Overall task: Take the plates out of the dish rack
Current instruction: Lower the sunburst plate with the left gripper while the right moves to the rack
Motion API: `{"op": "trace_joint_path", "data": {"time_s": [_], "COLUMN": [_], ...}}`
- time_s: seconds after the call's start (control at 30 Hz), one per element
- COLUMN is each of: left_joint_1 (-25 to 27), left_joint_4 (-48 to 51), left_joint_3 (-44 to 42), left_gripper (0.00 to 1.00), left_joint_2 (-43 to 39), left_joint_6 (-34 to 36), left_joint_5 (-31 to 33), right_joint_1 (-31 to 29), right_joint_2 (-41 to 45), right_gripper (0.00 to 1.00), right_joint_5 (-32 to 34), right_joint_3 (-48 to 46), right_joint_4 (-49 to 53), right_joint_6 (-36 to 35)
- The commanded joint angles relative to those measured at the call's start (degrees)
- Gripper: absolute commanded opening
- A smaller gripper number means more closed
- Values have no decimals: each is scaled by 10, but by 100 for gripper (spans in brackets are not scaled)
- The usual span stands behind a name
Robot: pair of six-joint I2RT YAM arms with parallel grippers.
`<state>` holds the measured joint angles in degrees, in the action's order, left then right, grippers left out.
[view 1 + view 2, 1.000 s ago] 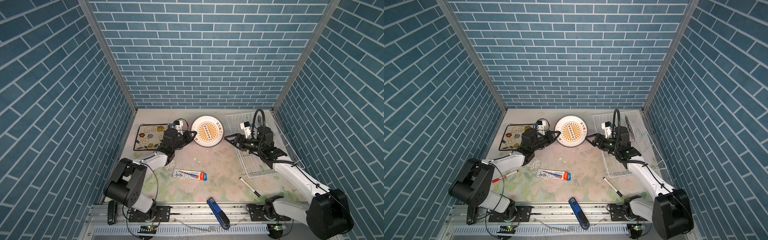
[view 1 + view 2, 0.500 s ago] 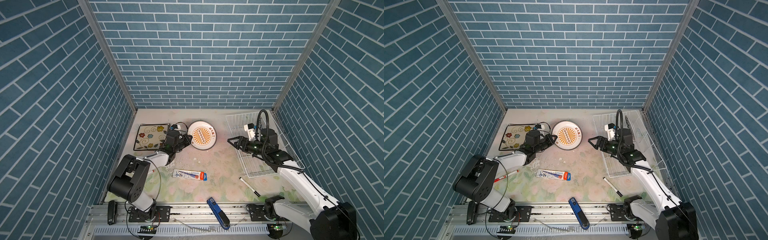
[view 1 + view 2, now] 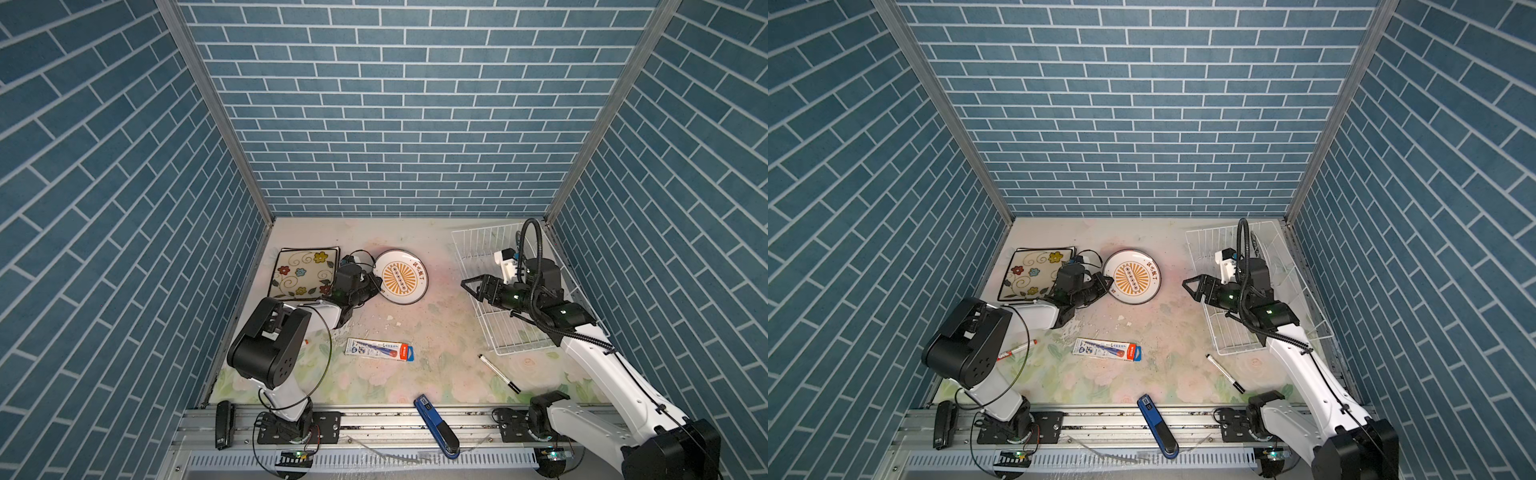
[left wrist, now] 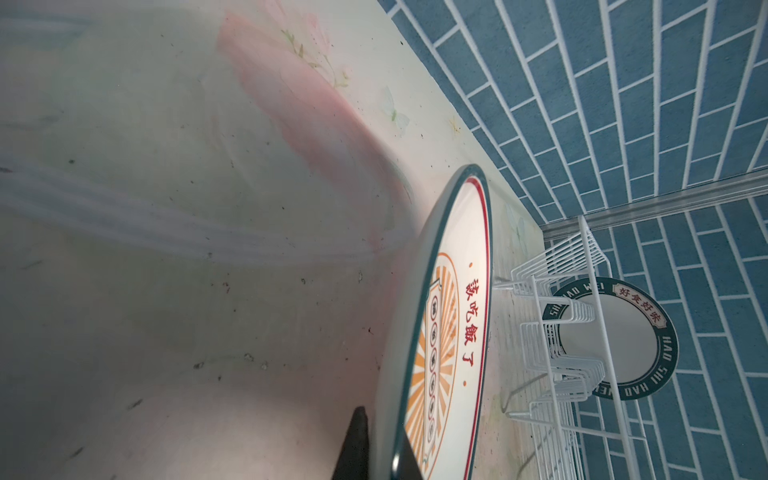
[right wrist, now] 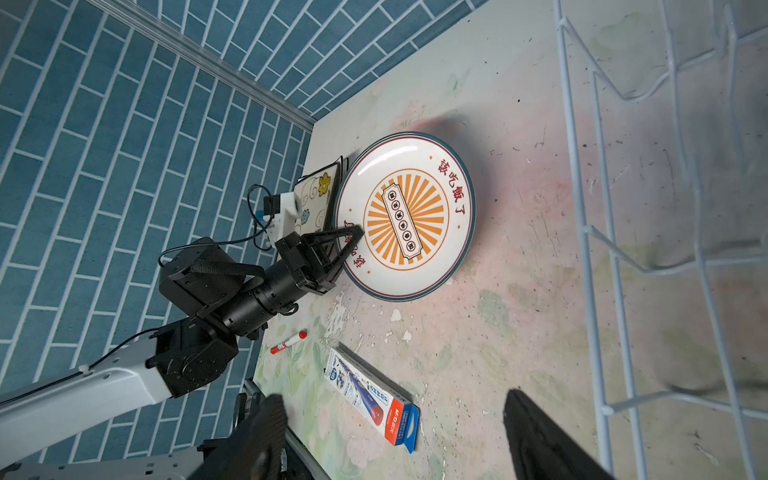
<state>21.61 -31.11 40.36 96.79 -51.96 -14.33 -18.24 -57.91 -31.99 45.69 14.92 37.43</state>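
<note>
Dish rack (image 3: pixel 478 245) sits at 2 o'clock on surface (image 3: pixel 436 332), teal-rimmed plate (image 4: pixel 640 345) upright inside. Right claw (image 3: pixel 471 289) spread apart, empty, at rack's 9 o'clock edge. Left claw (image 3: pixel 375 286) clamped on 9 o'clock rim of sunburst plate (image 3: pixel 401 279), at 12 o'clock. Flowered square plate (image 3: pixel 301 272) lies flat at 10 o'clock, just beside left arm's wrist.

White round sunburst plate (image 3: pixel 401 277): teal rim, orange rays, red lettering; mid-back of bench, tilted, near rim pinched in left tool (image 3: pixel 376 286). Just beside it, back-left: floral square plate (image 3: pixel 302 272), flat, atop other black-rimmed square plates (image 5: pixel 341 165). White wire dish rack (image 3: pixel 460 253): back-right, by wall. Teal-lettered round plate (image 4: pixel 615 345): upright among rack prongs.
</note>
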Motion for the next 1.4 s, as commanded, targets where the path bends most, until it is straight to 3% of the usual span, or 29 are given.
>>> {"op": "trace_joint_path", "data": {"time_s": [0.0, 0.8, 0.93, 1.37], "left_joint_1": [-9, -35, -38, -46], "left_joint_4": [-46, -88, -86, -50], "left_joint_3": [0, -30, -34, -34], "left_gripper": [0, 1, 20, 53], "left_joint_2": [17, 50, 49, 35], "left_joint_6": [-10, -30, -31, -27], "left_joint_5": [-5, -14, -19, -22], "right_joint_1": [3, 7, 7, 9], "right_joint_2": [9, 10, 14, 18], "right_gripper": [83, 82, 83, 82], "right_joint_5": [11, 14, 16, 18], "right_joint_3": [18, 21, 19, 24], "right_joint_4": [8, 42, 44, 54], "right_joint_6": [-22, -27, -28, -33]}}
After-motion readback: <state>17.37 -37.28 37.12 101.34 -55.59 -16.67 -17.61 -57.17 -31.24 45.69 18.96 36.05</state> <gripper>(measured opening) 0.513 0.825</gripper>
